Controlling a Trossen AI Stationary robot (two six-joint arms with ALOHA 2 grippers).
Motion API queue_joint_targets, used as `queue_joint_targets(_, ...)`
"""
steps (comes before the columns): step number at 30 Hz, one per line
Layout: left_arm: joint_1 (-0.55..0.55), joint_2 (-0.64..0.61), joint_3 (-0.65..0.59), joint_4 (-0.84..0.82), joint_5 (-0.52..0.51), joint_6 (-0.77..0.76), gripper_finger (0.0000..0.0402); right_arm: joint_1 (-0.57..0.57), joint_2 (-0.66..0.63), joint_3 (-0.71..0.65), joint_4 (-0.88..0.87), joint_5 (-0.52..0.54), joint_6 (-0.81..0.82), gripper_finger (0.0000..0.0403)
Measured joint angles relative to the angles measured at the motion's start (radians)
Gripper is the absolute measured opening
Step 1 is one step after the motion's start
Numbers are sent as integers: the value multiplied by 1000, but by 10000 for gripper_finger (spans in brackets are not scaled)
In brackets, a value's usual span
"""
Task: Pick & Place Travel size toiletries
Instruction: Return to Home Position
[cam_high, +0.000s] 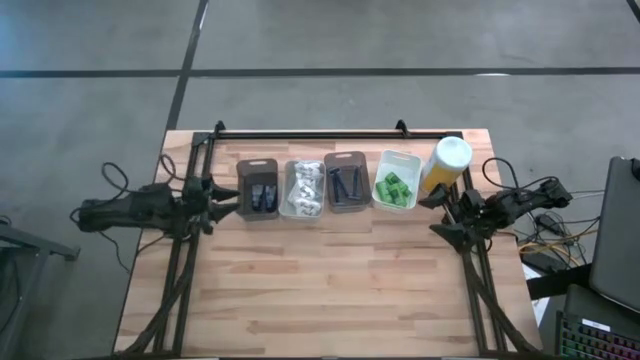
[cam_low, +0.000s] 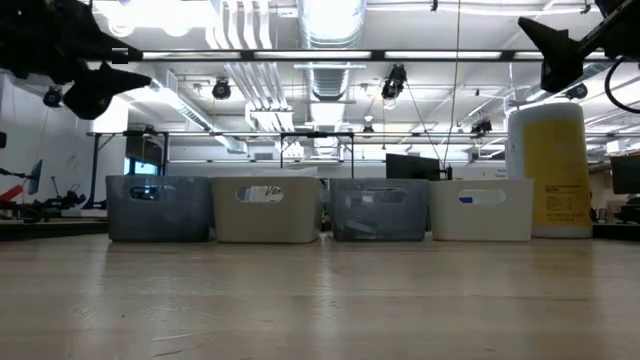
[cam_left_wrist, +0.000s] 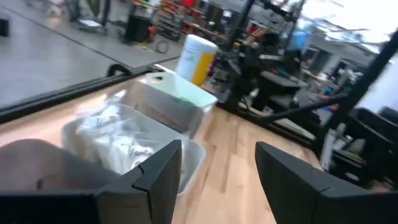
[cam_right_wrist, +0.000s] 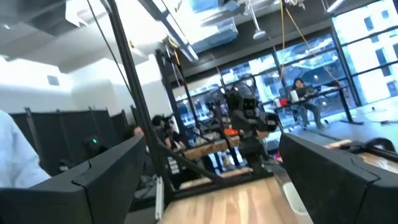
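The toiletries lie sorted in four bins in a row near the table's far edge. Navy packets (cam_high: 262, 195) fill the leftmost bin, then come white sachets (cam_high: 305, 187), blue razors (cam_high: 346, 185) and green bottles (cam_high: 394, 188). My left gripper (cam_high: 228, 200) hovers open just left of the navy-packet bin. In its wrist view, my left gripper (cam_left_wrist: 217, 165) looks over the sachets (cam_left_wrist: 115, 140). My right gripper (cam_high: 437, 214) hangs open right of the green-bottle bin, in front of the yellow bottle. In its own view the right gripper (cam_right_wrist: 211, 158) holds nothing.
A tall yellow bottle with a white cap (cam_high: 445, 165) stands at the right end of the bin row (cam_low: 320, 208), close to my right gripper. A black rail (cam_high: 330, 132) runs along the far edge. Bare wood (cam_high: 320, 290) spans the table's near half.
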Motion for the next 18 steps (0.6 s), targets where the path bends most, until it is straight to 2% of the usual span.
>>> queue_joint_targets(5, 0, -10, 2, -60, -73, -15, 209, 0, -5, 0, -57, 2, 10, 364)
queue_joint_targets(18, 0, 0, 1, -108, -58, -60, 209, 0, -3, 0, -195, 1, -27, 364)
